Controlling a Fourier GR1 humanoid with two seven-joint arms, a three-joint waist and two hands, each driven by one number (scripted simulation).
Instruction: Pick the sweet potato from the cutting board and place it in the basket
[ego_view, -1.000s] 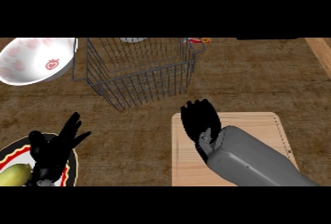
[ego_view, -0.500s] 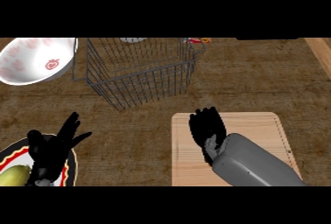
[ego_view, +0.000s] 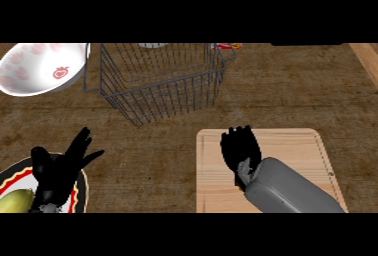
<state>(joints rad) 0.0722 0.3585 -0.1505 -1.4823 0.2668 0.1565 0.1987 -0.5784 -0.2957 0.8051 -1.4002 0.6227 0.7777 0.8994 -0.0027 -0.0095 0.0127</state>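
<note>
brown wooden counter: right hand (ego_view: 240, 150) rests fingers-straight on the pale wooden cutting board (ego_view: 295, 150); it should curl around the hidden sweet potato before lifting toward the grey wire basket (ego_view: 159, 80) at eleven o'clock.

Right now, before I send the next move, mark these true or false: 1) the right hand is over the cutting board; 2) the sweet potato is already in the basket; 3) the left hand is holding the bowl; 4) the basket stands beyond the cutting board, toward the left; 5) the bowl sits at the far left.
1) True: the right hand is above the cutting board.
2) False: the wire basket holds nothing, and no sweet potato shows anywhere.
3) False: the left hand is open over a plate at the lower left, far from the bowl.
4) True.
5) True.
</note>
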